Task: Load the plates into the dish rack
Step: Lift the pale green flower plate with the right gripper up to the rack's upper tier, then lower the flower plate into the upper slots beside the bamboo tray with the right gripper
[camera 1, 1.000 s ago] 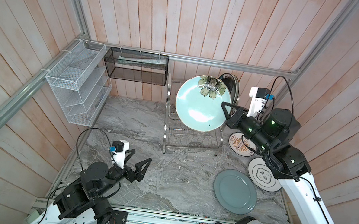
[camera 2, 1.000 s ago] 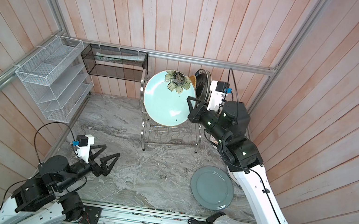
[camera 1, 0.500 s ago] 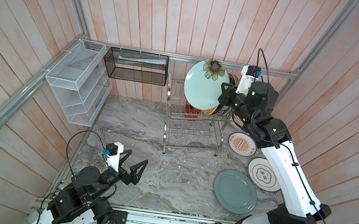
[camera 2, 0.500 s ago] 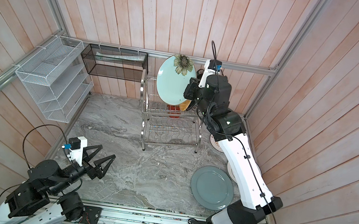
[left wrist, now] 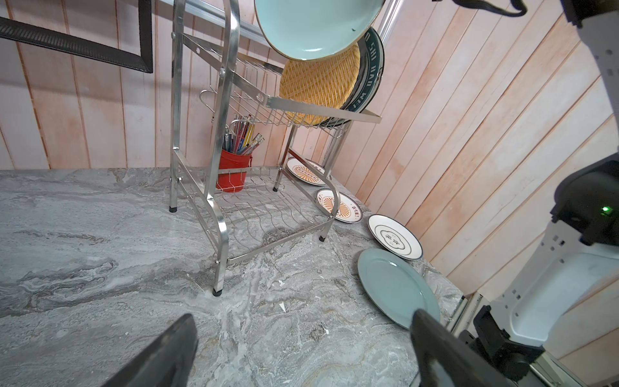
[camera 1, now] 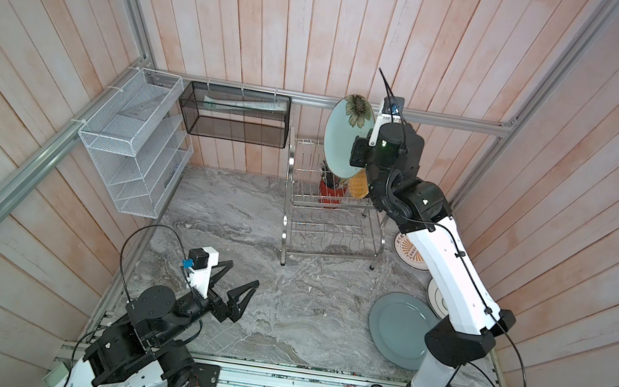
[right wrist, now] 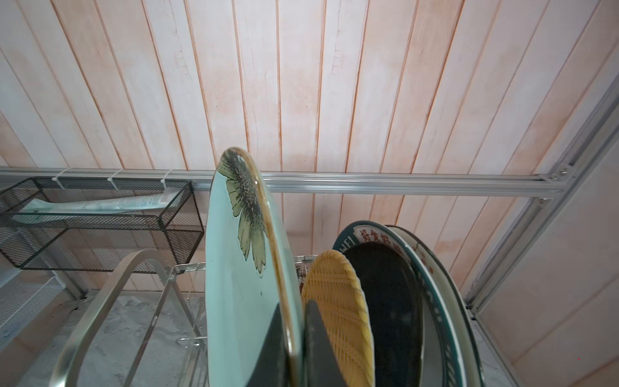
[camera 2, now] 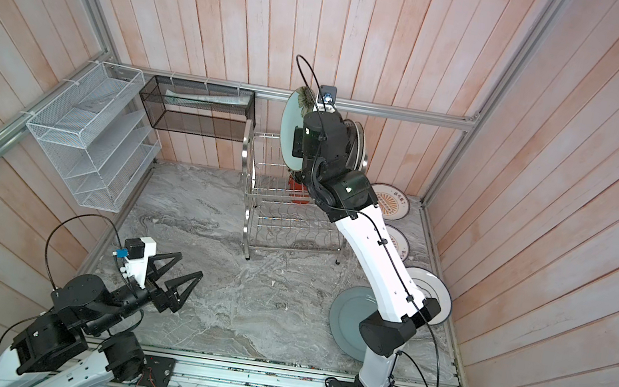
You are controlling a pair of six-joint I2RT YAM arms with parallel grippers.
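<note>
The right end effector [right wrist: 294, 306] was pinched narrow on the rim of the mint flowered plate [right wrist: 234, 268], one finger on each face. It held the plate upright on edge over the upper tier of the dish rack [camera 1: 298, 201]. In the left wrist view the plate's lower edge hung clear above that tier's wires.

Just beside this end effector, on the side away from the plate's flowered face, the yellow woven plate [right wrist: 338, 301] stood in the upper tier. A glossy black plate [right wrist: 385, 301] stood behind it, then a plate with a dark green lettered rim [right wrist: 355, 234]. One more pale plate followed, with too little showing to name it. Below the end effector, a red utensil cup [left wrist: 232, 171] sat in the rack's lower tier.

Well away from the rack, the left end effector [camera 1: 243, 272] hung low over the grey marble bench [camera 1: 282, 304], its fingers spread wide and holding nothing. Ahead of it and off to its right, a grey-blue plate [left wrist: 395, 284] lay flat on the bench. Farther on along the wall lay a white plate with a dark emblem [left wrist: 393, 236] and two orange-sunburst plates [left wrist: 340, 204], the farthest partly behind the rack's leg.
</note>
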